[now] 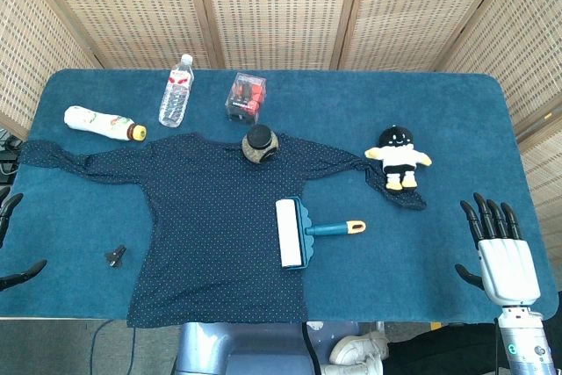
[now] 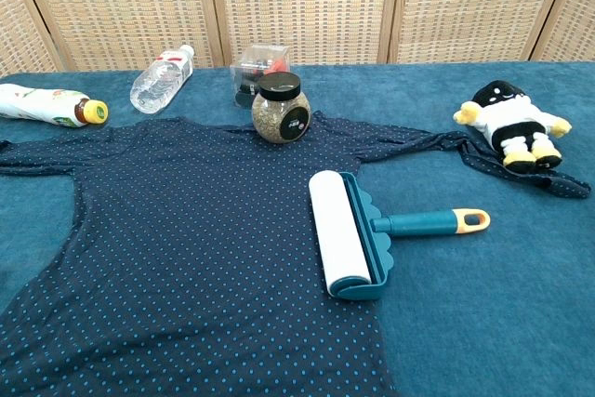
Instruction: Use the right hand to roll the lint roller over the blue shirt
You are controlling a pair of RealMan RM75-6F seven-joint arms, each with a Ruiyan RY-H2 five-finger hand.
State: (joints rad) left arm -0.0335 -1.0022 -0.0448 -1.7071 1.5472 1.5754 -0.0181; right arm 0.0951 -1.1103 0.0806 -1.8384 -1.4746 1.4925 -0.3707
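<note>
Jar [image 2: 281, 108] of brownish grains stands upright at the shirt [image 2: 186, 258] collar. Roller [image 2: 346, 234] lies centre frame on the shirt's edge, well apart from the right hand [image 1: 502, 250], spread and empty at lower right.

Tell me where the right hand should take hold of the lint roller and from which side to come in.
Grip the lint roller by its teal handle, probably near the orange looped end. The handle sticks out off the blue shirt toward the robot's right, lying flat on the table with bare cloth around it. The right hand, open at the table's right edge, can come in from that side and close from above.
</note>
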